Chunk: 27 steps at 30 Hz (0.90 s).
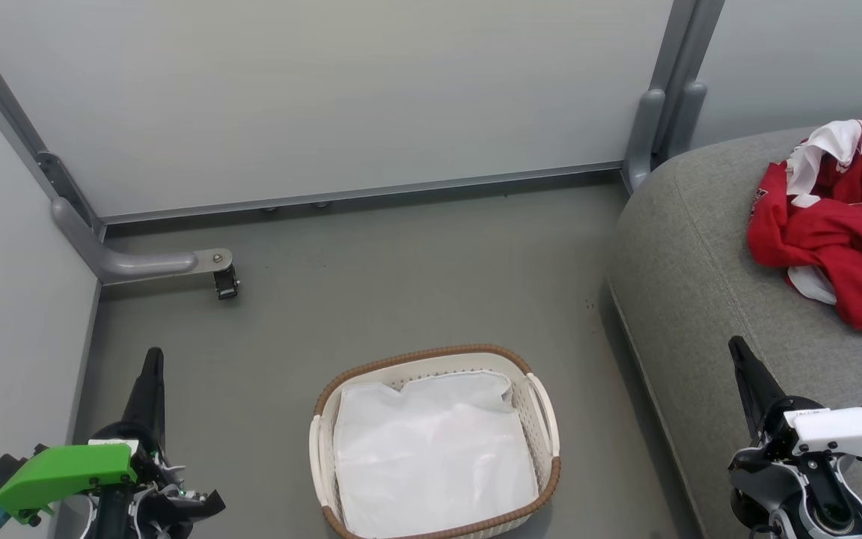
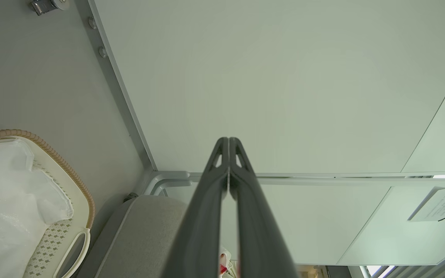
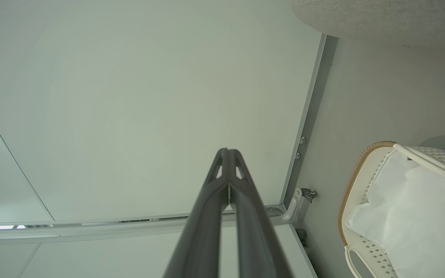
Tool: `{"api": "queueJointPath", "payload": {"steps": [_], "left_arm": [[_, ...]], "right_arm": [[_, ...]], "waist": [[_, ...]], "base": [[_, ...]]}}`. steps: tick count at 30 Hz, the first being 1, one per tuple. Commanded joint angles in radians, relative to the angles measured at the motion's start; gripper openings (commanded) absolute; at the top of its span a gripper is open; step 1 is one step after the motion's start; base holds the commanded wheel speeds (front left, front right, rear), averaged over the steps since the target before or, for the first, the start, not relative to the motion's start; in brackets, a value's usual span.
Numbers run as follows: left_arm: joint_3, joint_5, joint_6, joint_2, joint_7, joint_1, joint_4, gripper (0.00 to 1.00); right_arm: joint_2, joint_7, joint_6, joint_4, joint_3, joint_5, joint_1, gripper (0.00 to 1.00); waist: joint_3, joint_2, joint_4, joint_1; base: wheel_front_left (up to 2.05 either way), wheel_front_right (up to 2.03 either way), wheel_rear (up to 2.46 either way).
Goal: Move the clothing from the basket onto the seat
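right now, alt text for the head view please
A red and white jersey lies crumpled on the grey seat at right; the cream basket holds just its white liner. Left end effector and right end effector are shut, empty.

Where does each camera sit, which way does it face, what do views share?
Head view: on the head, facing down at floor, basket and seat bearing the clothing; left jaws and right jaws shut at bottom corners.
Left wrist view: on left wrist, along shut left jaws toward a wall panel.
Right wrist view: on right wrist, along shut right jaws toward a wall panel.
Shared: basket and seat, in all three.
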Motion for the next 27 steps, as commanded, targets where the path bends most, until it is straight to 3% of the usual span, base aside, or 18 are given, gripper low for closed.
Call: {"api": "queueJointPath", "payload": {"steps": [1,27], "left_arm": [[0.002,-0.003,-0.005,0.007,0.004,-0.009,-0.002,0.0],[0.002,-0.003,-0.005,0.007,0.004,-0.009,-0.002,0.0]], "right_arm": [[-0.003,0.002,0.0,-0.003,-0.002,0.004,0.011,0.0],[-0.003,0.001,0.0,-0.003,-0.002,0.004,0.011,0.0]], "waist": [[0.0,0.0,0.0,0.0],[0.0,0.0,0.0,0.0]], "base": [[0.0,0.0,0.0],[0.0,0.0,0.0]]}}
